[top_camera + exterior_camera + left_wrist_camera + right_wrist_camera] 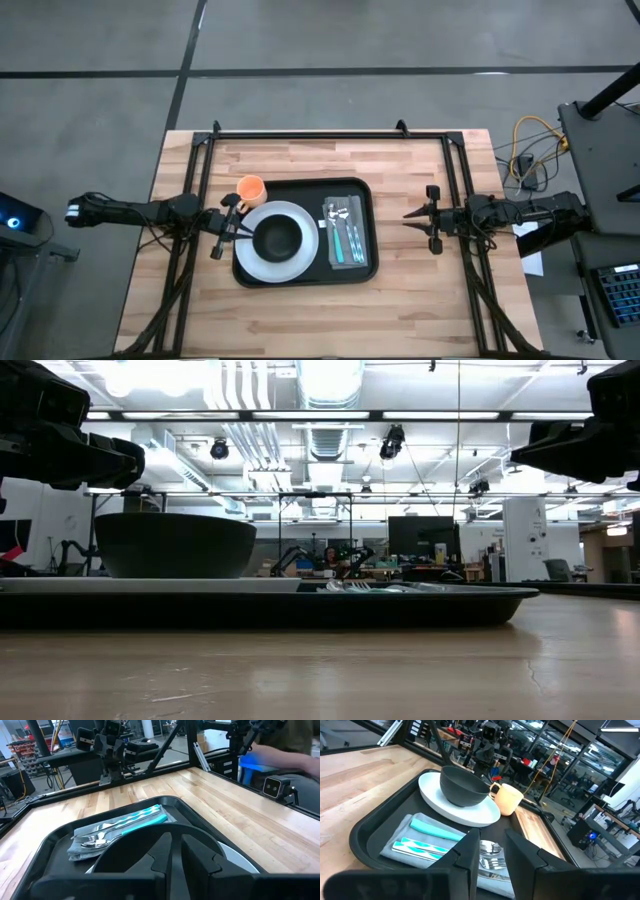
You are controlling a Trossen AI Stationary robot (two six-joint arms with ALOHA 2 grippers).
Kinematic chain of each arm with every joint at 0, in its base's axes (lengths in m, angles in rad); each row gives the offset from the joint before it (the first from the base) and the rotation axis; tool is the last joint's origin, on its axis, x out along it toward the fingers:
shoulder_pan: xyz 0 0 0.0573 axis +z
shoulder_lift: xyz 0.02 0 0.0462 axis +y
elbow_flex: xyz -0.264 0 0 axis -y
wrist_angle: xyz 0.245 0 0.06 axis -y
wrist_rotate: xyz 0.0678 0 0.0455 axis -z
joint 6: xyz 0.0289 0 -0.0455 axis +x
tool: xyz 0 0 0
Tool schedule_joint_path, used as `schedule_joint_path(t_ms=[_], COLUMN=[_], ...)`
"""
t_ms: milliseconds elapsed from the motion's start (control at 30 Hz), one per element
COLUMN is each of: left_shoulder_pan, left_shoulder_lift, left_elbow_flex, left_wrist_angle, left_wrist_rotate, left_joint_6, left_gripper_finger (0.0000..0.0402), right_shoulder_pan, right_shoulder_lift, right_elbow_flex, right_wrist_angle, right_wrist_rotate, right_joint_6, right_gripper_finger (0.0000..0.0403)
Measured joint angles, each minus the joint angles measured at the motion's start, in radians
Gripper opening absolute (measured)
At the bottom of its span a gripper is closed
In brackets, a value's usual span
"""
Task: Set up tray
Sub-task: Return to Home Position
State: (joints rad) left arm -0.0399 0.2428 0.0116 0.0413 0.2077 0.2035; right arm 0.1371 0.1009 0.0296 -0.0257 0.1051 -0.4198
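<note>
Tray (pixel 300 190): 1 | plate (pixel 300 258): 1 | bowl (pixel 278 238): 1 | both jaws spread, empty

Grey floor (pixel 330 35), exposed ceiling ducts (pixel 240 390), strip lights (pixel 330 415).

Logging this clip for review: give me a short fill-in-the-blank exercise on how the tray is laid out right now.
1. The dark bowl sits on the white ____.
2. The cutlery lies on a grey ____ inside the tray.
3. The cup at the tray's far left corner is ____ in colour.
4. The right hand hovers over bare table, off the tray's ____ side.

Missing words: plate; napkin; orange; right
</note>
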Motion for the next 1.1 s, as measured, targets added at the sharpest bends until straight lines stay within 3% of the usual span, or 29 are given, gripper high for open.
schedule_joint_path(t_ms=[733,1100], left_shoulder_pan=[0.000,0.000], left_shoulder_lift=[0.000,0.000], left_elbow_flex=[0.000,0.000], left_wrist_angle=[0.000,0.000], left_wrist_rotate=[0.000,0.000], left_joint_6=[0.000,0.000], left_gripper_finger=[0.0022,0.0022], right_shoulder_pan=[0.000,0.000], right_shoulder_lift=[0.000,0.000], right_elbow_flex=[0.000,0.000], right_wrist_angle=[0.000,0.000], right_wrist_rotate=[0.000,0.000], right_joint_6=[0.000,0.000], right_gripper_finger=[0.0068,0.0082])
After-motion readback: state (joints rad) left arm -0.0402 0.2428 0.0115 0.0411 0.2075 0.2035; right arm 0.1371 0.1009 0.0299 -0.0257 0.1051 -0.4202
